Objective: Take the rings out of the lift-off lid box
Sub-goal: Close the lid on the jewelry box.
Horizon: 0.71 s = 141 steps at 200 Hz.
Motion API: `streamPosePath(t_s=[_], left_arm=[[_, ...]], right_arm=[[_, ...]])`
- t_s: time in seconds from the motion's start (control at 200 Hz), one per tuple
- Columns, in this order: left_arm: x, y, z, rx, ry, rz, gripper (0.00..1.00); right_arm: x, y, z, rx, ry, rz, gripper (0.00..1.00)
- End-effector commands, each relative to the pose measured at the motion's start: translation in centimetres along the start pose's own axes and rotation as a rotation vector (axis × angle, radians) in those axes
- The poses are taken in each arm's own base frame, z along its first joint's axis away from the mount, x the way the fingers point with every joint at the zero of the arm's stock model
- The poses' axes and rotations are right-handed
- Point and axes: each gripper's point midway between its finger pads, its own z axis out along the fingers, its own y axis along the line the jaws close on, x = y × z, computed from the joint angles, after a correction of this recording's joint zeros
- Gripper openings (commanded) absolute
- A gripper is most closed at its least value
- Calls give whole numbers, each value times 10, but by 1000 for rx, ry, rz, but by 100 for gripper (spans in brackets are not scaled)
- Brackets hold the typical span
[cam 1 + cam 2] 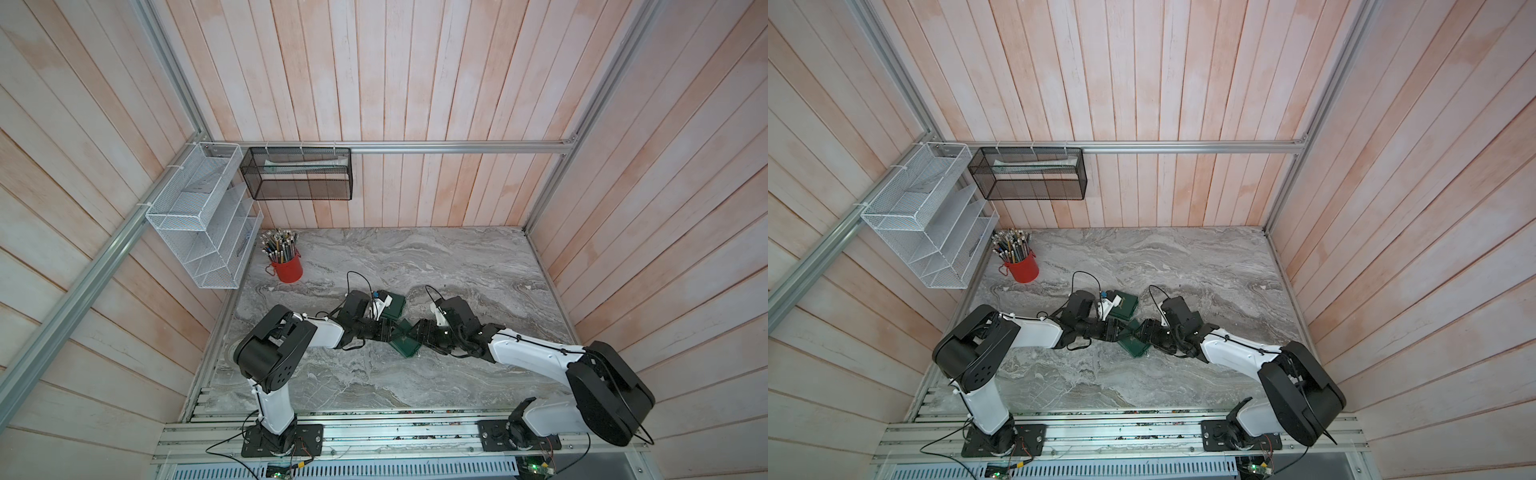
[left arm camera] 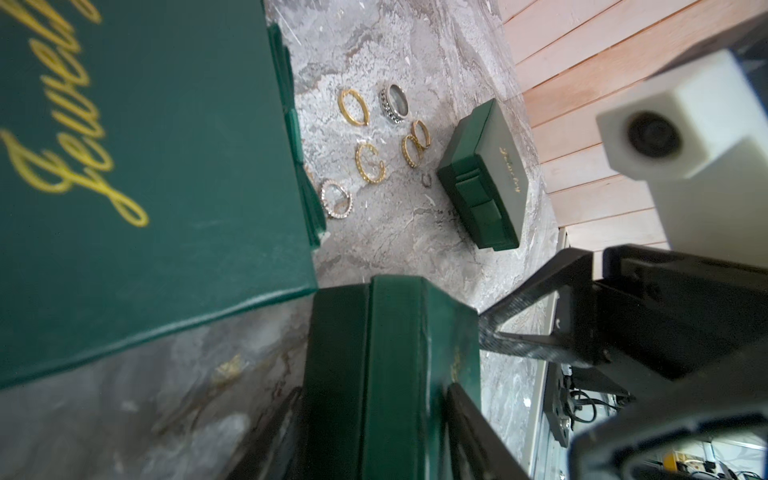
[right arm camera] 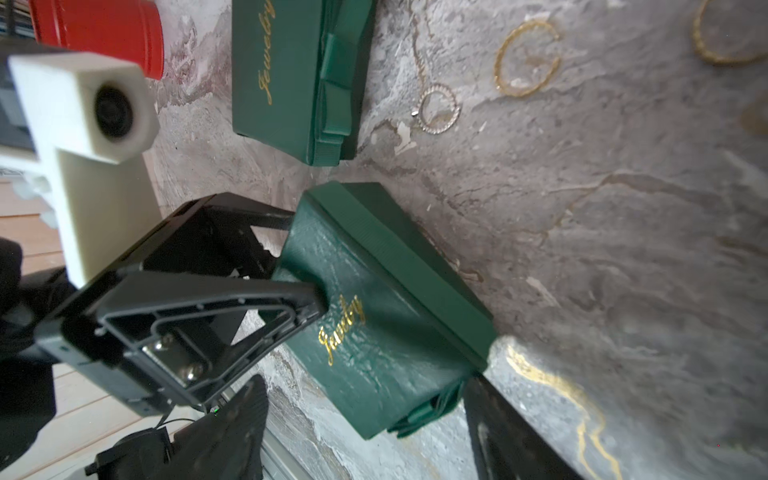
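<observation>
A green lift-off lid box (image 1: 409,348) with gold "Jewelry" lettering sits mid-table between both arms. My left gripper (image 2: 370,432) is shut on this box (image 2: 390,365), one finger on each side of it. My right gripper (image 3: 365,386) is open around the bow end of the same box (image 3: 386,316). One of its fingers (image 3: 511,436) is by the bow, and the other stands apart from the box. Several rings (image 2: 368,137), gold and silver, lie loose on the marble beyond the box. Some of these rings (image 3: 438,109) show in the right wrist view too.
A larger green jewelry box (image 1: 394,305) lies just behind the left gripper. A small green box (image 2: 486,174) stands by the rings. A red cup of pencils (image 1: 286,266) is at the back left. Wire baskets (image 1: 199,216) hang on the left wall.
</observation>
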Motion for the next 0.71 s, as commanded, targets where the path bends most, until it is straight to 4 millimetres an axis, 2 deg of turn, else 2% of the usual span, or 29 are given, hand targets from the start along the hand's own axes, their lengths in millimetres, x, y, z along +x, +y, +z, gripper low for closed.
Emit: streamPosePath(t_s=[0.0, 0.43, 0.545, 0.7], left_arm=[[54, 29, -1, -121, 131, -129, 52], [62, 27, -8, -125, 118, -140, 51], [61, 27, -11, -133, 112, -140, 54], [55, 25, -12, -134, 98, -132, 60]], right_arm=[[-5, 14, 6, -51, 12, -2, 75], [-25, 34, 14, -73, -7, -79, 73], [-31, 27, 14, -26, -19, -120, 73], [-34, 20, 7, 22, -34, -158, 82]])
